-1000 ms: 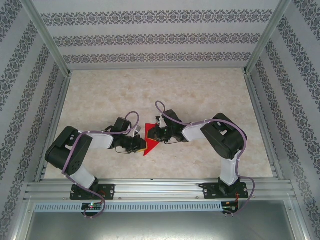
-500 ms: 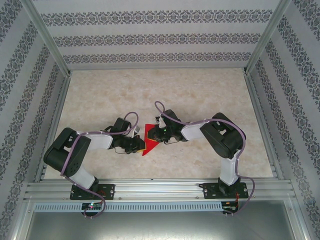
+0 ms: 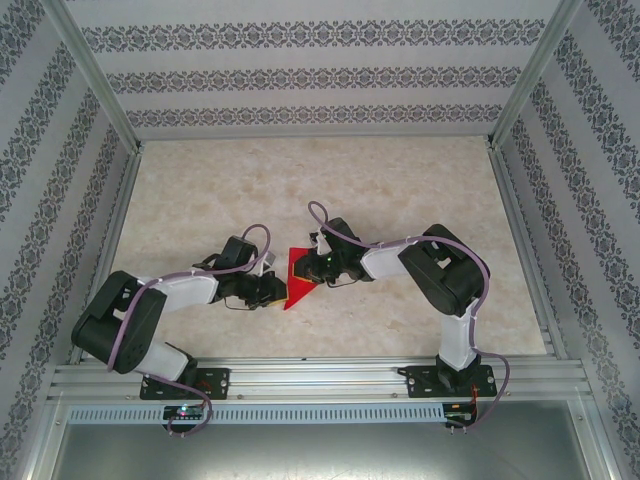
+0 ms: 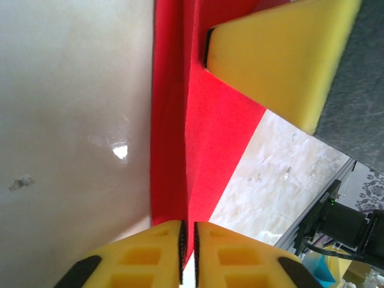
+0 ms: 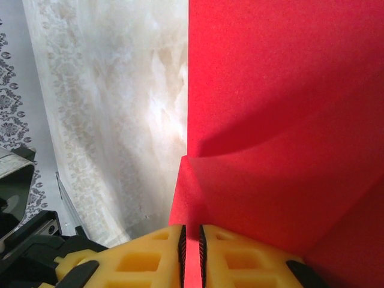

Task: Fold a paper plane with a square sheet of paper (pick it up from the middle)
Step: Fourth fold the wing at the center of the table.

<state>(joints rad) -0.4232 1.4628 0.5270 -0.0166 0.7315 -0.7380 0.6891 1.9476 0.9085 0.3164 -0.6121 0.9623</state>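
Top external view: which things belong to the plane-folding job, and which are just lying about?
Job in hand:
- red paper, partly folded
- left gripper, shut on the paper
- right gripper, shut on the paper

Just there:
- marbled table
- patterned walls
- metal frame
- blue item beyond the table edge, unclear

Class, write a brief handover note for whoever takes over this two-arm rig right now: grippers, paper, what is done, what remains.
Left gripper: shut on one edge of the thin bright red sheet of paper.
Right gripper: shut on the paper's other side.
Paper: held between both grippers over the near half of the marbled beige table.
Done: picked up; at least one folded flap shows.
Left: the remaining folds; it does not yet look like a narrow dart.
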